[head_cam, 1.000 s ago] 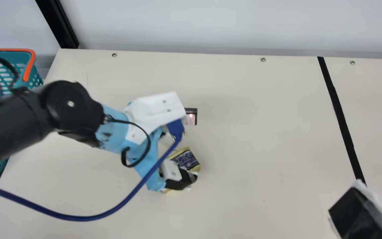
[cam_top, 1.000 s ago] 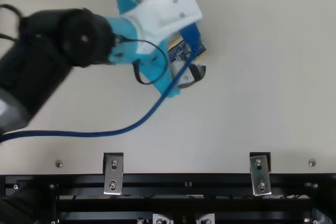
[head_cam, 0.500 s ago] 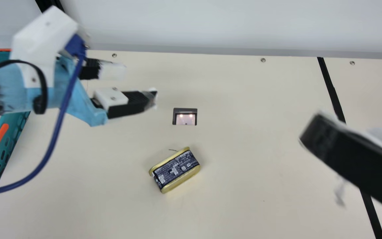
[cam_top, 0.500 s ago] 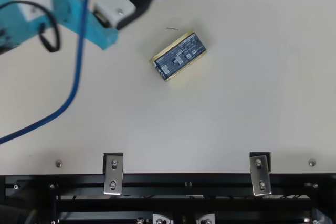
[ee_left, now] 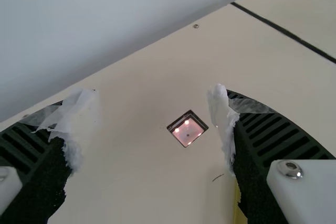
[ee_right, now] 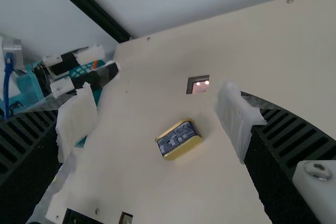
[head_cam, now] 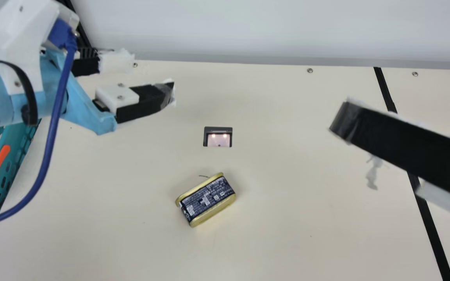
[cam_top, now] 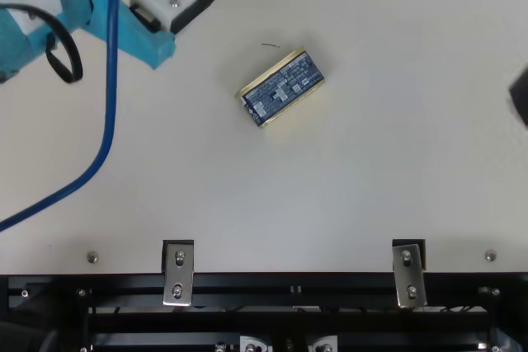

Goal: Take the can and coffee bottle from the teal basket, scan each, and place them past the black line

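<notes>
Well, black line [head_cam: 433, 234] across table [head_cam: 287, 226], wall [head_cam: 248, 31] behind.

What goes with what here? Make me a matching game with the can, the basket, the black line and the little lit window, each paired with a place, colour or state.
Things:
1. Can
2. Basket
3. Black line
4. Lit window

Descriptions:
A. Crosses the table toward the main view's right side
B. Set into the tabletop, with bright spots glowing
C. Gold-edged with a dark blue label
D. Teal with orange, at the main view's left edge

Right pairs: 1-C, 2-D, 3-A, 4-B
</notes>
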